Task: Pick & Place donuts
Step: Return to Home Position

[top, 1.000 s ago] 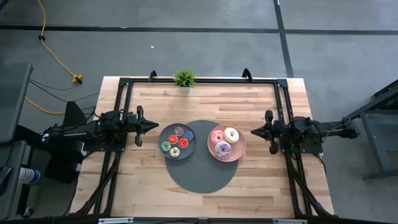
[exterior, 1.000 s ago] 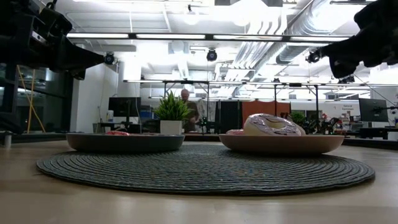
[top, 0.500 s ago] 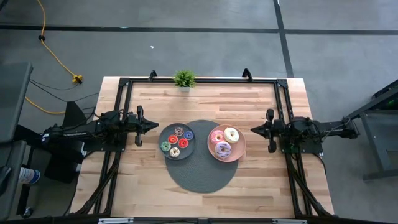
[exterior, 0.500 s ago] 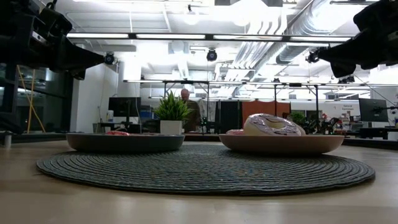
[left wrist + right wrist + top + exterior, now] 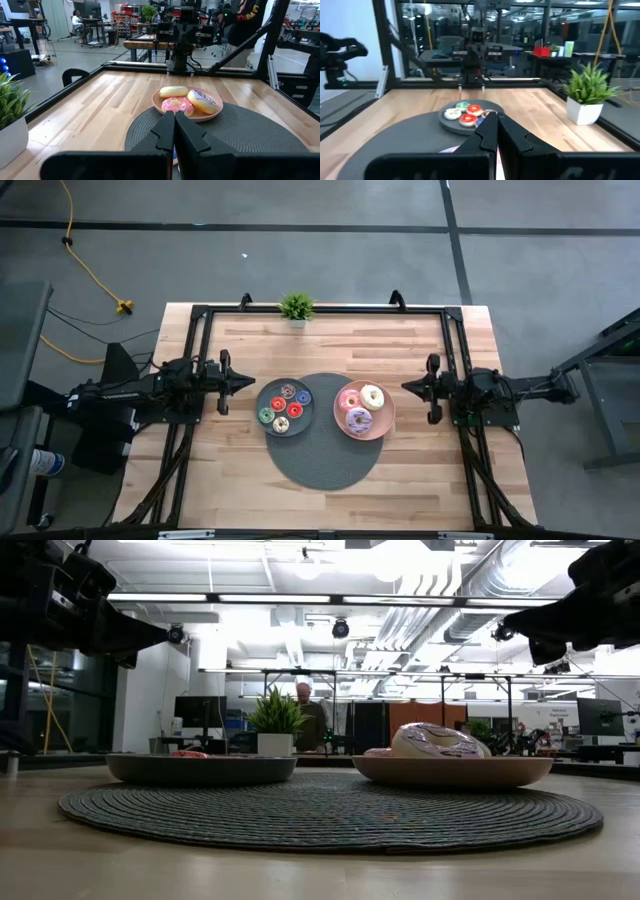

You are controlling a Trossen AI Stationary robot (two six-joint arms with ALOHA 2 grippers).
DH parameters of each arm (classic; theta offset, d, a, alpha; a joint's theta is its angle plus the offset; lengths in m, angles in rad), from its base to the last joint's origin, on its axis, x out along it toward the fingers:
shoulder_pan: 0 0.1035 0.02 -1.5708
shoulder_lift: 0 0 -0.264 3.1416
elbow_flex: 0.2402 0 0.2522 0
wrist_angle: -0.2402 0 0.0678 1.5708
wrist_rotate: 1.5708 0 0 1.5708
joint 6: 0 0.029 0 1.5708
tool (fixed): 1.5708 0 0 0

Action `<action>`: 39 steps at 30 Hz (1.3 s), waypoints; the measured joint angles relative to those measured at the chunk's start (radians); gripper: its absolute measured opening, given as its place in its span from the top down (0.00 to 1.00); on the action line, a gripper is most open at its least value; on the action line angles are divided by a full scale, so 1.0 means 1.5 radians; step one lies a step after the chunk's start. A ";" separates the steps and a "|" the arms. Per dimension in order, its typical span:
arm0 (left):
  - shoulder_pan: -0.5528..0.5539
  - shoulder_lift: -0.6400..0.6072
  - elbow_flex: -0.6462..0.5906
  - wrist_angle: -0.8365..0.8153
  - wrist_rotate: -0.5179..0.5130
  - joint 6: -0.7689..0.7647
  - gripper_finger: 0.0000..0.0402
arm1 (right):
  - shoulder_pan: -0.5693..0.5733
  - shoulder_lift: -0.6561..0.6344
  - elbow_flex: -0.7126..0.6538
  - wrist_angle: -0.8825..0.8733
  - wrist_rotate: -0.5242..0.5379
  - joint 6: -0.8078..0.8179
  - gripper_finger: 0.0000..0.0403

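Three larger donuts, pink (image 5: 350, 401), white (image 5: 372, 396) and purple (image 5: 358, 419), lie on a pink plate (image 5: 385, 423). Several tiny donuts (image 5: 283, 408) lie on a grey plate (image 5: 262, 397). Both plates rest on a round grey mat (image 5: 322, 455) at the table's middle. My left gripper (image 5: 252, 383) hovers shut and level left of the grey plate, pointing at it, also visible in the left wrist view (image 5: 174, 114). My right gripper (image 5: 404, 388) hovers shut and level right of the pink plate, with its tips in the right wrist view (image 5: 496, 115). Neither holds anything.
A small potted plant (image 5: 296, 307) stands at the table's far edge. A black frame (image 5: 320, 310) runs along the far edge and both sides of the wooden table. A person (image 5: 301, 700) is in the room far behind the table.
My right gripper has tipped its front up a little, toward level, staying shut and in the same place above the table. The left arm and the donuts have kept still.
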 joint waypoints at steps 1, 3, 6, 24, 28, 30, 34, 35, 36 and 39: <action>0.000 0.000 0.000 0.000 0.000 0.000 0.99 | -0.005 0.000 0.000 0.000 0.003 0.001 1.00; 0.000 0.000 0.000 0.000 0.000 0.000 0.99 | -0.013 0.000 0.000 -0.001 0.000 0.003 1.00; 0.000 0.000 0.000 0.000 0.000 0.000 0.99 | -0.020 0.000 0.000 -0.002 -0.008 0.000 1.00; 0.000 0.000 0.000 0.000 -0.001 0.000 0.99 | -0.021 0.000 -0.001 0.001 -0.010 0.003 1.00; 0.000 0.000 0.000 0.000 -0.001 0.000 0.99 | -0.021 0.000 -0.001 0.001 -0.010 0.003 1.00; 0.000 0.000 0.000 0.000 -0.001 0.000 0.99 | -0.021 0.000 -0.001 0.001 -0.010 0.003 1.00; 0.000 0.000 0.000 0.000 -0.001 0.000 0.99 | -0.021 0.000 -0.001 0.001 -0.010 0.003 1.00; 0.000 0.000 0.000 0.000 -0.001 0.000 0.99 | -0.021 0.000 -0.001 0.001 -0.010 0.003 1.00; 0.000 0.000 0.000 0.000 -0.001 0.000 0.99 | -0.021 0.000 -0.001 0.001 -0.010 0.003 1.00; 0.000 0.000 0.000 0.000 -0.001 0.000 0.99 | -0.021 0.000 -0.001 0.001 -0.010 0.003 1.00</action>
